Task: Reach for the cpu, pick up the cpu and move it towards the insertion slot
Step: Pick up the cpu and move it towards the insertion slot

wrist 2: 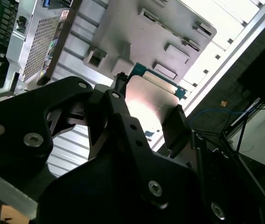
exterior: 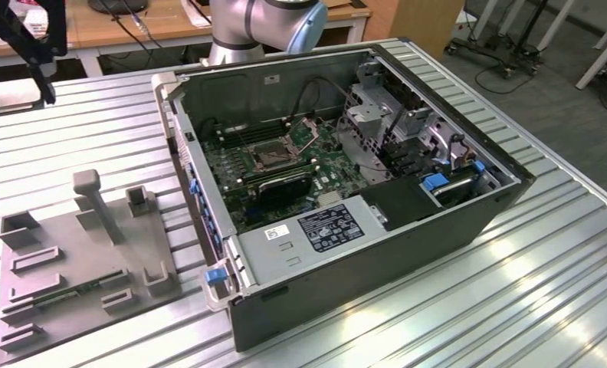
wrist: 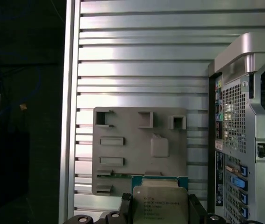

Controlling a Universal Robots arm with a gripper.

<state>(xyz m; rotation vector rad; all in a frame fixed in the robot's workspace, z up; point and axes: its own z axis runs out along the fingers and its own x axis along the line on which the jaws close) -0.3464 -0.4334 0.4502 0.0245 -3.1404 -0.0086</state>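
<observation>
The cpu (wrist: pixel 160 204), a flat silvery square with a pale rim, sits between my gripper's (wrist: pixel 160 211) black fingers, which are shut on its two sides. In the second wrist view the cpu (wrist 2: pixel 147 99) shows its pale face, with the gripper (wrist 2: pixel 146 108) clamped around it. In the exterior view the gripper (exterior: pixel 25 86) hangs high at the far left, above the slatted table and well away from the case. The insertion slot (exterior: pixel 266 155), a dark square socket with a silvery frame, lies on the green motherboard inside the open case.
The open computer case (exterior: pixel 385 230) lies on its side on the slatted metal table (exterior: pixel 549 276). A grey plastic fixture (exterior: pixel 79 261) with posts and recesses lies left of it, directly below the gripper in the first wrist view, holding a narrow green strip (exterior: pixel 73 294). The arm's base (exterior: pixel 263 23) stands behind the case.
</observation>
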